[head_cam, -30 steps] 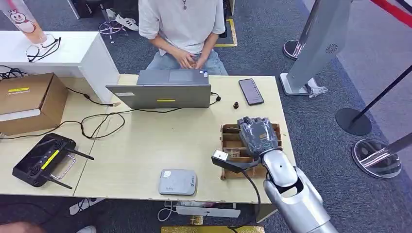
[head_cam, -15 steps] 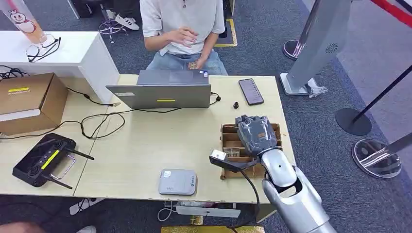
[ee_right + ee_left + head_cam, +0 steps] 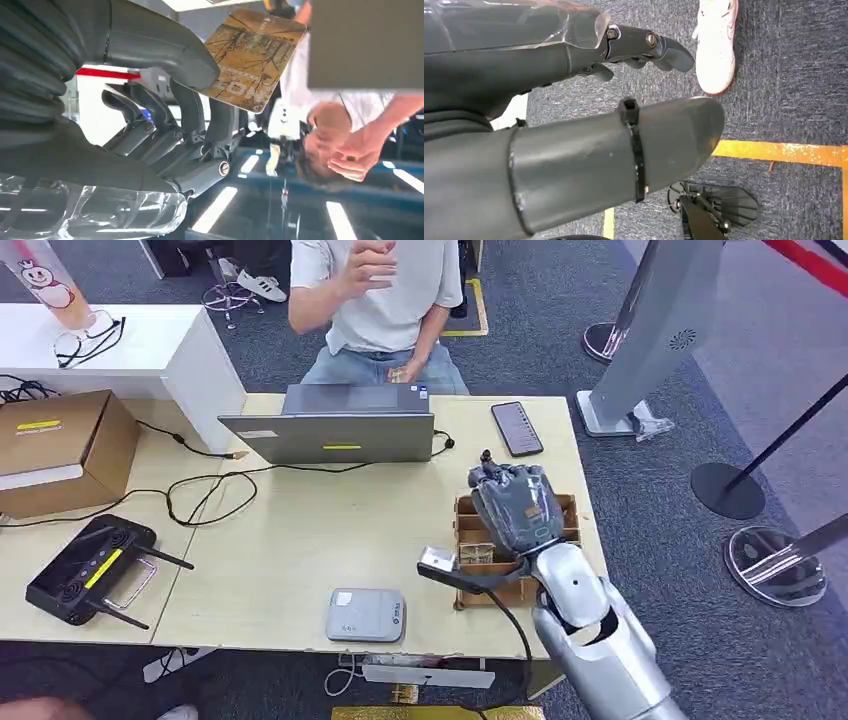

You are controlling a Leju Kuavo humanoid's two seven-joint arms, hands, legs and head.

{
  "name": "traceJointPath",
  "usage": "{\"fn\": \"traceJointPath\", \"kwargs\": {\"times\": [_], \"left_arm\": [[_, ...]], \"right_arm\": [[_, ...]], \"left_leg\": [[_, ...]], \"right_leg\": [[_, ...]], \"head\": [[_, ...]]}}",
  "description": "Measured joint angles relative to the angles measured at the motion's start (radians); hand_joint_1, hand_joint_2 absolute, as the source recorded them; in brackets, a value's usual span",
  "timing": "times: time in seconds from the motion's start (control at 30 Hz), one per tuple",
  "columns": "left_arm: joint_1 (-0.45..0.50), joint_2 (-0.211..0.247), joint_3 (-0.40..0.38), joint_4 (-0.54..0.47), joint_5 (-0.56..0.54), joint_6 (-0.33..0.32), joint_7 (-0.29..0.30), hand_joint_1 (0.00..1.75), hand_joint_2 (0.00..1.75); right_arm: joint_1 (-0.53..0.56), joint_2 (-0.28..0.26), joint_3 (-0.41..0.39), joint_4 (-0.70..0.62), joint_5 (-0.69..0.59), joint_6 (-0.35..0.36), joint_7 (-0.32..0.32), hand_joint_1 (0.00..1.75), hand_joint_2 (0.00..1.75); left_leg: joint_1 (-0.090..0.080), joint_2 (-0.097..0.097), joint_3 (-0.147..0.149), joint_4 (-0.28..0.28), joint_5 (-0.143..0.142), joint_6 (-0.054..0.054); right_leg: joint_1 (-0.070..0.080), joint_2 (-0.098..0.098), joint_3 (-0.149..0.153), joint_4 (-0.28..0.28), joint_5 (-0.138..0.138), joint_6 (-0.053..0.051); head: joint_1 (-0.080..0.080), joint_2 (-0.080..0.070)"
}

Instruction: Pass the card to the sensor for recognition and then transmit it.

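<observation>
Beige table [image 3: 330,530] — grey carpet [image 3: 660,490] (stanchions [image 3: 730,485] nearby)

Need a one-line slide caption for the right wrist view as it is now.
Right robot hand pinches a patterned card between thumb and fingers, a seated person beyond it.

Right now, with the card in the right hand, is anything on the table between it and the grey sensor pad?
Nothing visible. The right hand pinches the card above the wooden box; bare tabletop lies between there and the sensor.
</observation>
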Motion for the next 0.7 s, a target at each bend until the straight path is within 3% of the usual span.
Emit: {"fn": "traceJointPath", "kwargs": {"times": [0.53, 0.7], "left_arm": [[-0.004, 0.000, -0.001, 0.000, -0.027, -0.008, 0.013, 0.00, 0.00], [-0.005, 0.000, -0.002, 0.000, -0.030, -0.008, 0.014, 0.00, 0.00]], "right_arm": [[-0.058, 0.073, 0.046, -0.009, -0.072, -0.131, -0.037, 1.75, 1.75], [-0.088, 0.098, 0.066, 0.005, -0.080, -0.140, -0.037, 1.75, 1.75]], "left_leg": [[0.000, 0.000, 0.000, 0.000, 0.000, 0.000], [0.000, 0.000, 0.000, 0.000, 0.000, 0.000]], "right_leg": [[0.000, 0.000, 0.000, 0.000, 0.000, 0.000], [0.000, 0.000, 0.000, 0.000, 0.000, 0.000]], "head": [[0.000, 0.000], [0.000, 0.000]]}}
